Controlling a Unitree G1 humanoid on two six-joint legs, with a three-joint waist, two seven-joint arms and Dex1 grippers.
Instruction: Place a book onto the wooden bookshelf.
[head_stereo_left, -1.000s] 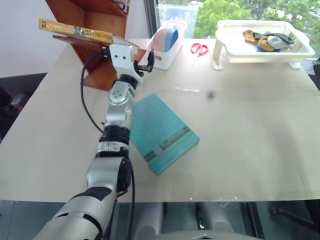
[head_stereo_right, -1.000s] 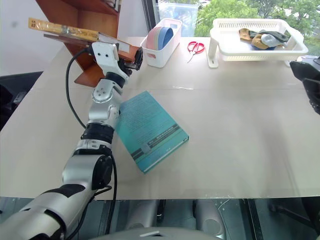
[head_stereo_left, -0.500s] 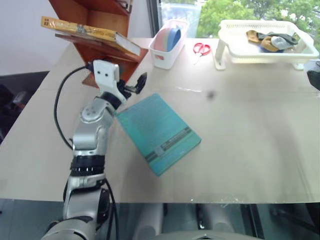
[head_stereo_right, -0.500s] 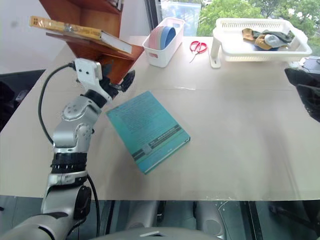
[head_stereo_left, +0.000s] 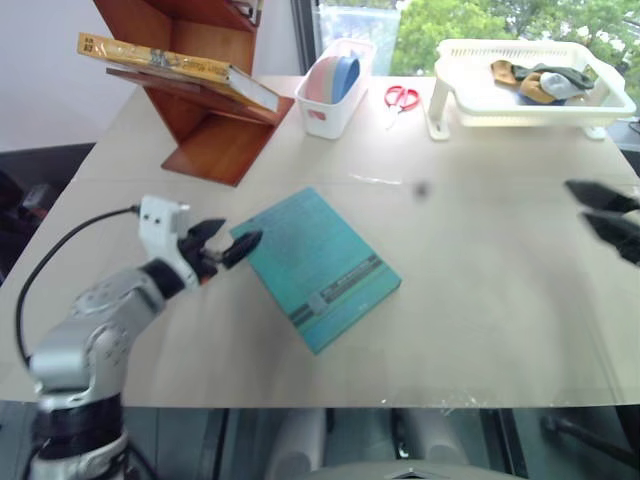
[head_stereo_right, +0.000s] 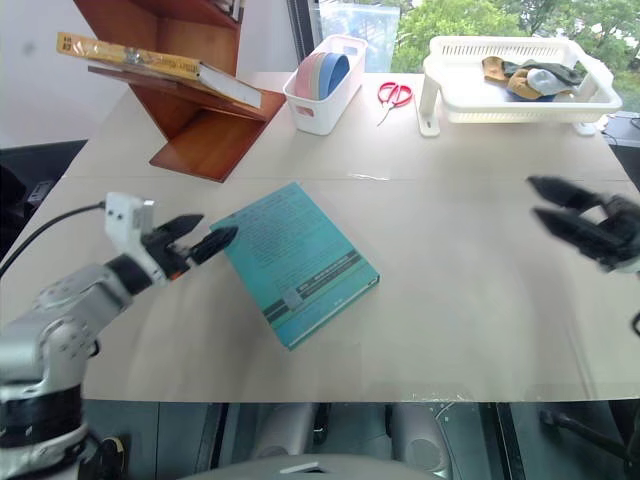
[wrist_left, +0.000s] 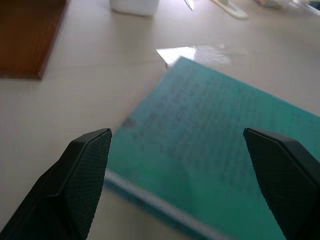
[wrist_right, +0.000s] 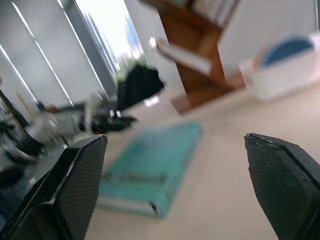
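The yellow-orange book (head_stereo_left: 170, 66) lies flat on a slanted board of the reddish-brown wooden bookshelf (head_stereo_left: 212, 138) at the table's far left corner, with no gripper touching it. My left gripper (head_stereo_left: 233, 238) hovers low over the near-left table, open and empty, its fingertips just short of the corner of a plain teal book (head_stereo_left: 316, 266). That teal book (wrist_left: 225, 145) spreads between the open fingers in the left wrist view. My right gripper (head_stereo_right: 538, 199) hangs open and empty over the table's right side.
A white bin (head_stereo_left: 336, 92) holding pink and blue items stands beside the shelf. Red scissors (head_stereo_left: 400, 97) lie just right of it. A white plastic rack (head_stereo_left: 530, 105) with small items sits at the far right. The bare table (head_stereo_left: 480, 300) stretches between the teal book and my right gripper.
My left arm has drawn back from the shelf and dropped toward the near-left table, leaving the yellow book on the board. The right gripper has sunk into view at the right.
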